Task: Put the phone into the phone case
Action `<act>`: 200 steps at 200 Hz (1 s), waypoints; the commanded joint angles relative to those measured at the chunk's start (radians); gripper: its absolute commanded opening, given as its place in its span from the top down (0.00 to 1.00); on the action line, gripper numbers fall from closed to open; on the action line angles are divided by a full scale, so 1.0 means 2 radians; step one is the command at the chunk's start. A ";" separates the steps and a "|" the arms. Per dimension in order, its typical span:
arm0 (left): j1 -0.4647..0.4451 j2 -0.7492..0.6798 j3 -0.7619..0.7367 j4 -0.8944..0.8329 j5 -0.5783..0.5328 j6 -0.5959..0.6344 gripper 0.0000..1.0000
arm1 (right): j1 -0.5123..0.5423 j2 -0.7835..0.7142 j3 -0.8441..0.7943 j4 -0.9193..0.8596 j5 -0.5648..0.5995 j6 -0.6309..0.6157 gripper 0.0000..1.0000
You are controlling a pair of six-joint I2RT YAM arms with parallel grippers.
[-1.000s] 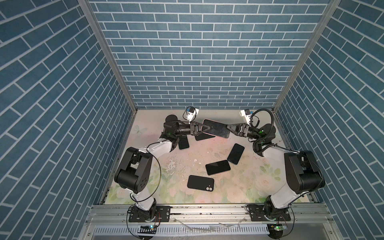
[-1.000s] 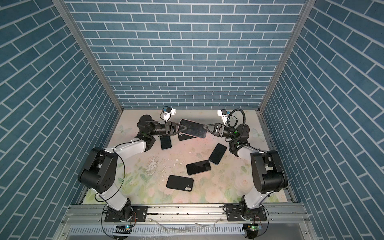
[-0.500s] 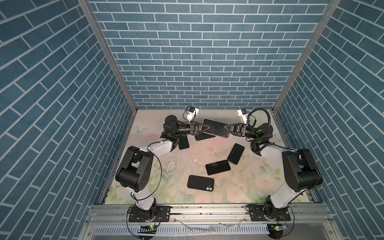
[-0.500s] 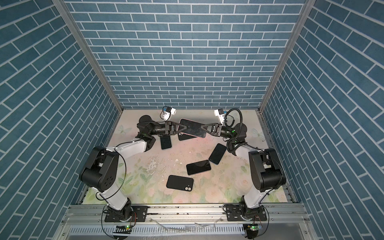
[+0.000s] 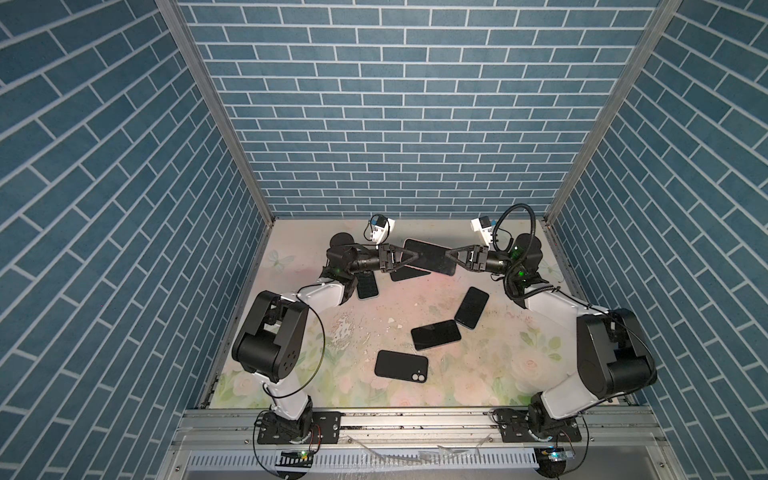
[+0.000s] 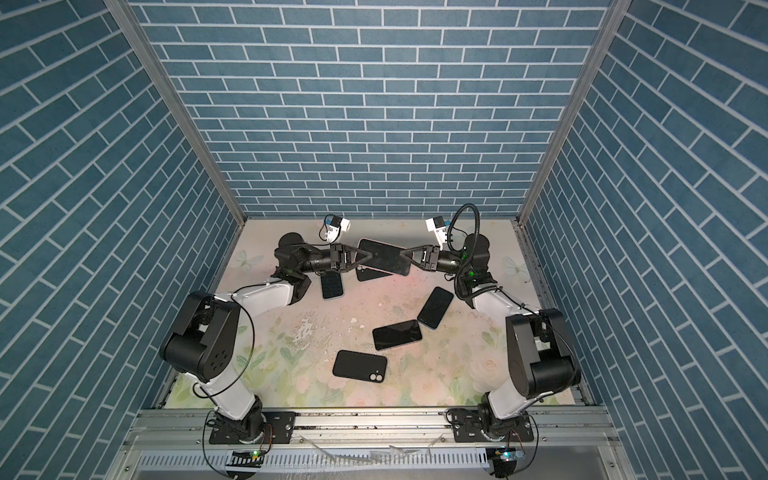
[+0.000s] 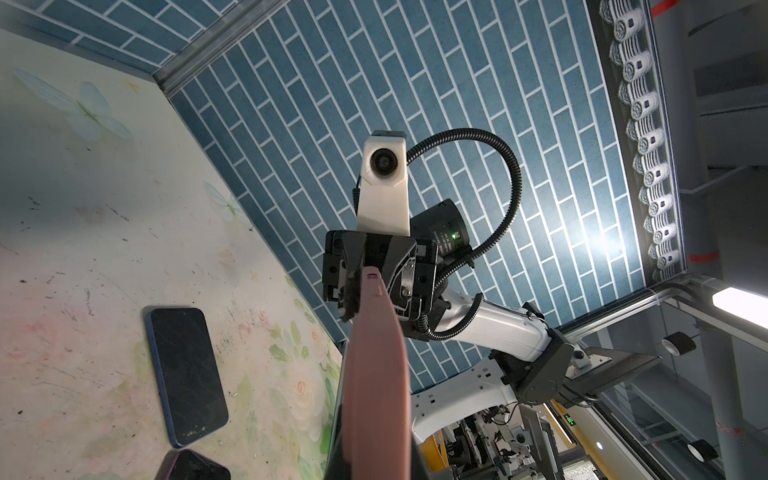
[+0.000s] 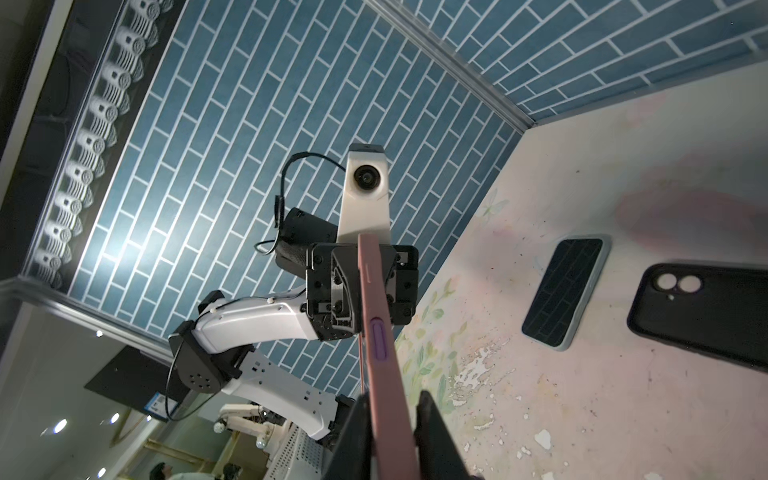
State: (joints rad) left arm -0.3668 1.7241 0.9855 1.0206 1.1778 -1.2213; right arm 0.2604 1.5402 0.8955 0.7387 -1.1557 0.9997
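Two grippers now share one slab: the matte pink-cased phone [image 5: 430,257], glossy black screen up, raised over the floral tabletop [image 5: 519,353] at the back. On one short end the left gripper [image 5: 410,261] is clamped. A second ago the right gripper [image 5: 452,253] stood further off; now its jaws sit narrow astride the other end, bite uncertain. Likely seating the phone. Case rim is smooth and rounded, with a purple side button [image 8: 380,340].

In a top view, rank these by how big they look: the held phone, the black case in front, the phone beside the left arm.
Largest: held phone, but it is raised nearer the camera, so its lead is unsure.
Next: black case, close to it.
Smallest: phone beside the left arm, partly hidden.
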 commanded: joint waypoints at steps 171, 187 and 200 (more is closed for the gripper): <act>-0.002 -0.021 -0.015 0.135 -0.035 -0.046 1.00 | 0.030 -0.016 -0.008 -0.083 0.002 -0.027 1.00; -0.003 -0.019 -0.015 0.136 -0.036 -0.044 1.00 | 0.027 -0.012 -0.006 -0.104 0.005 -0.022 1.00; -0.002 -0.016 -0.015 0.140 -0.039 -0.045 1.00 | 0.025 -0.011 -0.005 -0.123 0.014 -0.024 0.97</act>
State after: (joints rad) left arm -0.3641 1.7233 0.9459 1.1828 1.1187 -1.3087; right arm 0.3172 1.4811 0.8974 0.5957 -1.1980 0.9375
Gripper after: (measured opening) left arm 0.133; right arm 0.115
